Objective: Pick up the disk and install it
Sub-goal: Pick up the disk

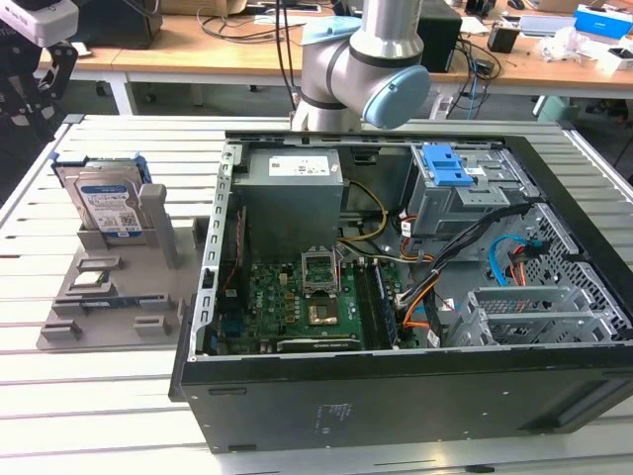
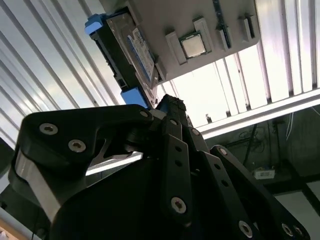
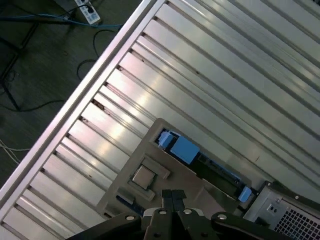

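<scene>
Gripper (image 3: 173, 196) clenched on nothing, hanging over the grey holder (image 3: 125, 172), apart from the disk (image 1: 107, 203). Probable faults: descent with the jaws closed would strike the disk's top edge; a skewed grasp could jam it or drag the holder. Disk stands on edge in the holder, at the exterior view's left of the computer case (image 1: 297, 416); label faces that camera; long axis apparently upright.
</scene>
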`<state>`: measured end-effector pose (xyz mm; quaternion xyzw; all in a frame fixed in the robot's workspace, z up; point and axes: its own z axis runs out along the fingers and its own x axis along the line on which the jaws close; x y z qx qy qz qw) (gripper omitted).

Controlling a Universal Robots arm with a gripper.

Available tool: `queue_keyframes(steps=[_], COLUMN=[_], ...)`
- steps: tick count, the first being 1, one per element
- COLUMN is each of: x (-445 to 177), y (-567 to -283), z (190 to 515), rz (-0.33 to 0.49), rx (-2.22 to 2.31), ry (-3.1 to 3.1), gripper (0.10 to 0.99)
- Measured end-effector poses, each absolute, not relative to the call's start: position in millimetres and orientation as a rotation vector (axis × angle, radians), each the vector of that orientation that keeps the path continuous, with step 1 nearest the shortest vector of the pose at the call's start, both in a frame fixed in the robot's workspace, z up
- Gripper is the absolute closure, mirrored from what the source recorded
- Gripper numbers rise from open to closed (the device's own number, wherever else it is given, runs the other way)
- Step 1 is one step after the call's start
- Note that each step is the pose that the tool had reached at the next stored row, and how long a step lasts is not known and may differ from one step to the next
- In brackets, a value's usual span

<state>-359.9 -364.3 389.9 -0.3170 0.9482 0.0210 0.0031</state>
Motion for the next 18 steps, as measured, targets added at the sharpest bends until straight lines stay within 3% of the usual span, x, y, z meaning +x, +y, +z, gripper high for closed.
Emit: queue_keyframes(steps=[18], x=[-359.9], y=[-364.2], z=[389.9], rz=[0.065], rx=[-1.260], ry=[2.875], gripper=[0.980])
